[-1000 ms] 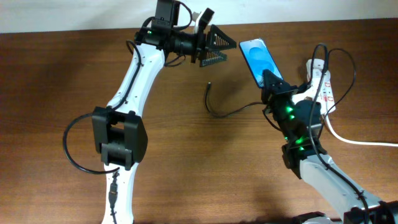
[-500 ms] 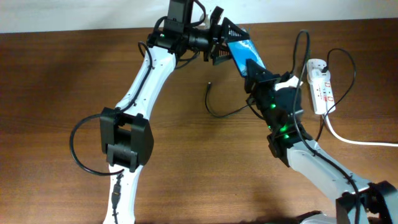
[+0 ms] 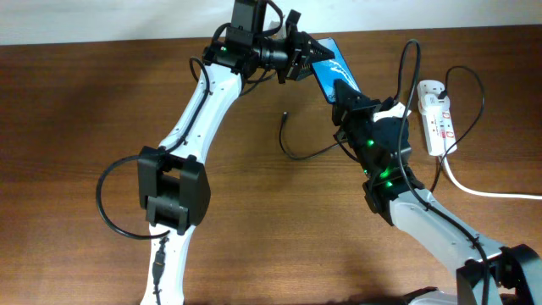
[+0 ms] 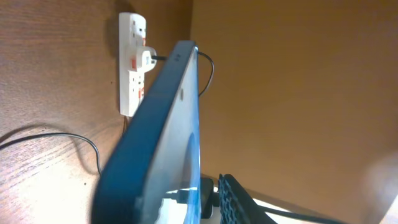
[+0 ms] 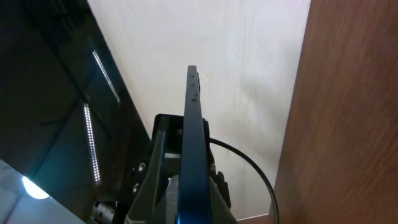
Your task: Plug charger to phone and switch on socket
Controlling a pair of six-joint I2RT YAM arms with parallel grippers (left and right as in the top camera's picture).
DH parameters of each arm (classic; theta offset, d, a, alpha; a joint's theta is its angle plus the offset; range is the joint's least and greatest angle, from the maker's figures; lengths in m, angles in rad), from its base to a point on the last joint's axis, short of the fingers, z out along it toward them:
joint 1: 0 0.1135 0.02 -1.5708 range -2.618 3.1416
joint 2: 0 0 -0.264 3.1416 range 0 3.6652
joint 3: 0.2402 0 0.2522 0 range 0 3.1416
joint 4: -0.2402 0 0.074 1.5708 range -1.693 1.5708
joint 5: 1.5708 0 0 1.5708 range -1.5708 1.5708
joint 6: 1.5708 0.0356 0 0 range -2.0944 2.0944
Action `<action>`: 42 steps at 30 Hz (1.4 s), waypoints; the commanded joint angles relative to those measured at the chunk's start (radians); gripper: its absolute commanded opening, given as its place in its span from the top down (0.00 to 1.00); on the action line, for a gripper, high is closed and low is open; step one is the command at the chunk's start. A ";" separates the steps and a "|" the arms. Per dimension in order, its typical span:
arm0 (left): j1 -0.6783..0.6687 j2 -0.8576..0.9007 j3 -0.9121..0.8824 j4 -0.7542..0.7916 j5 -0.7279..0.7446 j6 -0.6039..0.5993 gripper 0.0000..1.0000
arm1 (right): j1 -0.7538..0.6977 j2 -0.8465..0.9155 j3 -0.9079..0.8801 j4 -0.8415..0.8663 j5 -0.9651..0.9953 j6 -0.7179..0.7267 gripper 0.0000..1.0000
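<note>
The phone (image 3: 331, 73), blue screen lit, is held tilted above the table at the back, one gripper at each end. My left gripper (image 3: 308, 58) is closing on its far end; a meshed finger (image 4: 239, 202) stands against the glass of the phone (image 4: 163, 124). My right gripper (image 3: 345, 95) is shut on the near end, with the phone (image 5: 192, 124) edge-on between its jaws. The charger (image 3: 293, 149), a thin black cable, lies curved on the wood below the phone, plug tip free. The socket (image 3: 437, 119) lies at the right; it also shows as the white socket (image 4: 132, 68).
A thick white lead (image 3: 484, 191) runs from the socket off the right edge. Thin black cable loops arch over the socket and the right arm. The table's back edge and a pale wall run just behind the phone.
The right arm carried the phone left and toward the back. The left gripper swung right to meet it, and its wide-open jaws partly closed around the phone's far end.
</note>
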State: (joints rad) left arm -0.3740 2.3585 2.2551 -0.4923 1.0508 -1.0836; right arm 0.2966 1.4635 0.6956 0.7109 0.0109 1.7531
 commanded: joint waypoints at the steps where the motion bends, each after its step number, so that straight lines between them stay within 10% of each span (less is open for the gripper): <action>1: 0.002 -0.001 0.001 0.006 -0.060 -0.019 0.71 | 0.012 -0.002 0.025 -0.002 -0.011 -0.008 0.96; 23: 0.002 -0.001 0.001 0.005 -0.109 -0.031 1.00 | 0.012 -0.002 0.025 -0.005 -0.033 -0.008 0.95; 36: 0.013 -0.001 0.001 0.001 -0.112 -0.016 1.00 | 0.011 -0.002 0.025 -0.005 -0.033 -0.009 0.53; 41: 0.058 -0.001 0.001 -0.149 -0.103 0.123 1.00 | 0.011 -0.002 0.025 -0.032 -0.034 -0.064 0.21; 42: 0.078 -0.001 0.001 -0.183 -0.091 0.150 1.00 | 0.011 -0.002 0.025 -0.036 -0.062 -0.078 0.00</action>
State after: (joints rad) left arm -0.3405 2.3589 2.2551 -0.6254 0.9268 -1.0245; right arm 0.3004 1.4635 0.7044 0.6800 -0.0254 1.7271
